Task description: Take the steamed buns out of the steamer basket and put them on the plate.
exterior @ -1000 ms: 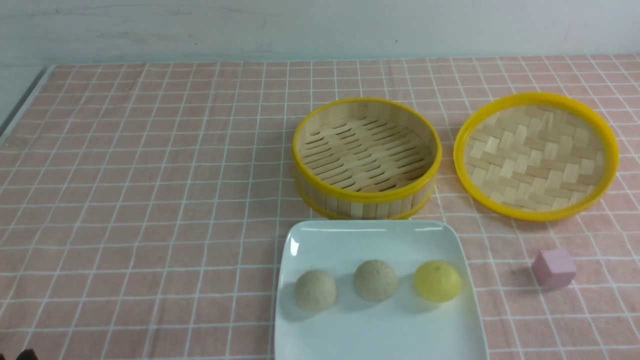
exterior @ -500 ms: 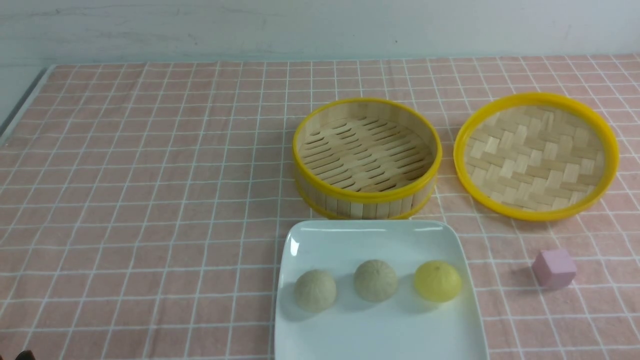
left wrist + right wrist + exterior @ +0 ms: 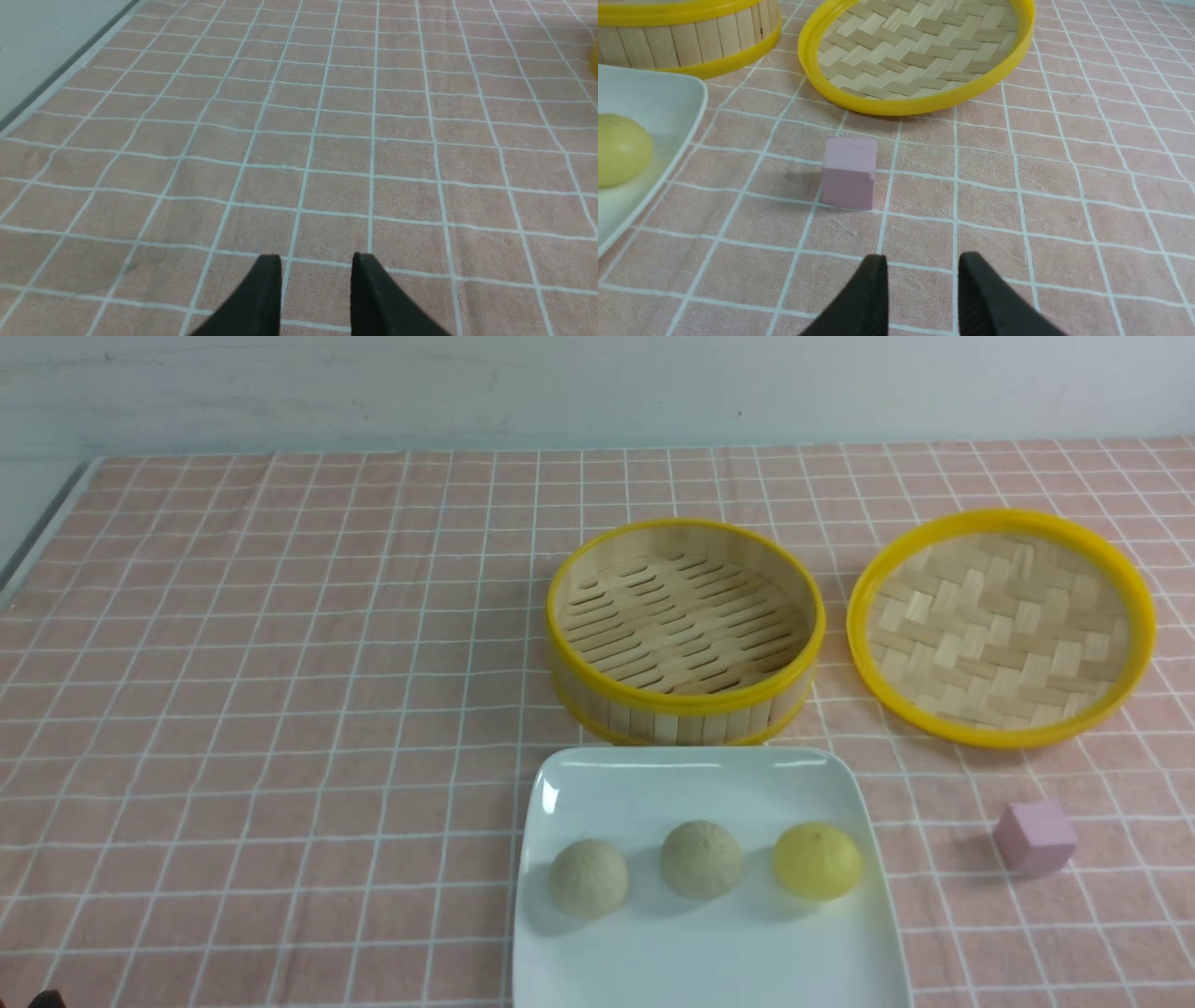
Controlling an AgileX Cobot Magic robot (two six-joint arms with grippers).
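Note:
Three steamed buns lie in a row on the white plate (image 3: pixel 653 784): a beige one (image 3: pixel 588 877) on the left, a second beige one (image 3: pixel 701 859) in the middle and a yellow one (image 3: pixel 816 861) on the right. The steamer basket (image 3: pixel 686 705) behind the plate holds nothing. My left gripper (image 3: pixel 316 257) hovers open over bare cloth, far to the left. My right gripper (image 3: pixel 923 256) is open too, with nothing between its fingers, near the pink cube (image 3: pixel 848 171). The yellow bun (image 3: pixel 619 149) and the plate's edge (image 3: pixel 686 107) show in the right wrist view.
A shallow yellow-rimmed woven tray (image 3: pixel 1001 627) lies right of the basket. The pink cube (image 3: pixel 1034 838) sits right of the plate. A pink checked cloth (image 3: pixel 280 709) covers the table, whose left edge (image 3: pixel 37 532) shows at the far left.

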